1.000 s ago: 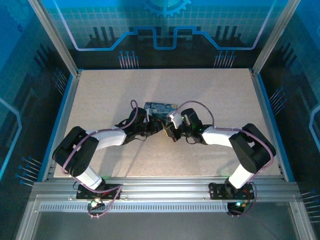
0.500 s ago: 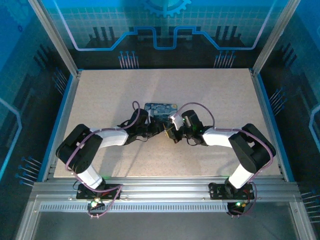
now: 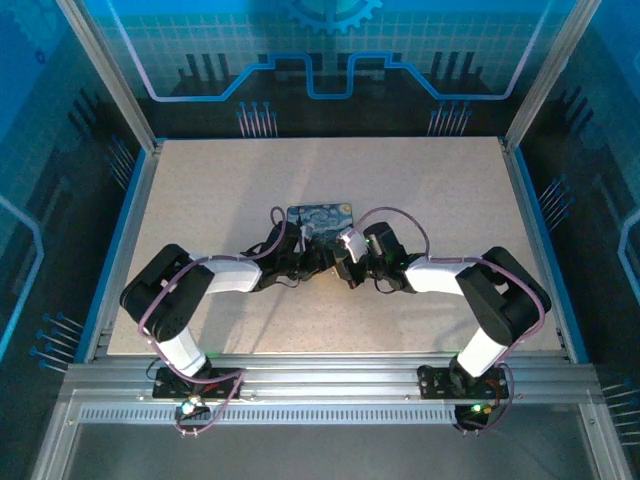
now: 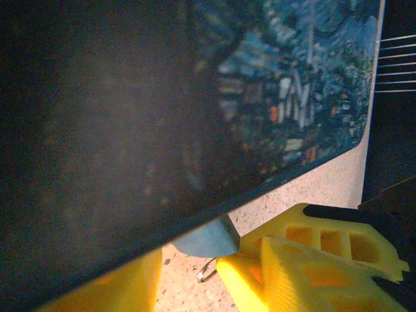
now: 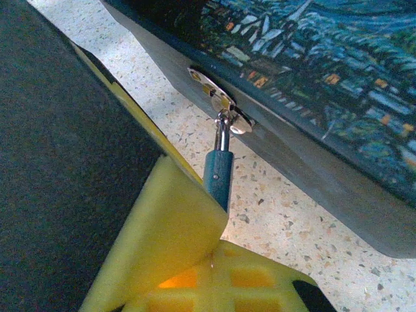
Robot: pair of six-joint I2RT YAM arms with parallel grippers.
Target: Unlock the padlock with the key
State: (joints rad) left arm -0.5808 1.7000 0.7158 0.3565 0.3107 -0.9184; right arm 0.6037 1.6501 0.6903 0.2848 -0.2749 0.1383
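Padlock (image 5: pixel 218 174) hangs off tin box (image 5: pixel 364 195), base pinched in right claw (image 5: pixel 211 244)

left pincer (image 3: pixel 316 262) near right pincer (image 3: pixel 344 268), beside box (image 3: pixel 322 215)

From above, light fell evenly and fairly brightly on the pale table (image 3: pixel 420 200), which carried a faint blue-violet cast. Soft, short shadows lay on its near half, and the surrounding enclosure (image 3: pixel 60 200) sank into deep blue gloom. The left wrist view was dim and badly out of focus. The tin box (image 4: pixel 299 97) sat too close to the lens, its left two-thirds a murky dark smear, with only the upper right catching light. The yellow fingers (image 4: pixel 312 260) at the bottom looked oversaturated and soft. The right wrist view was brighter and sharp at centre, with a small glint on the metal hasp (image 5: pixel 208 88), a dark blurred mass down the left side and a warm orange glow low in the frame.
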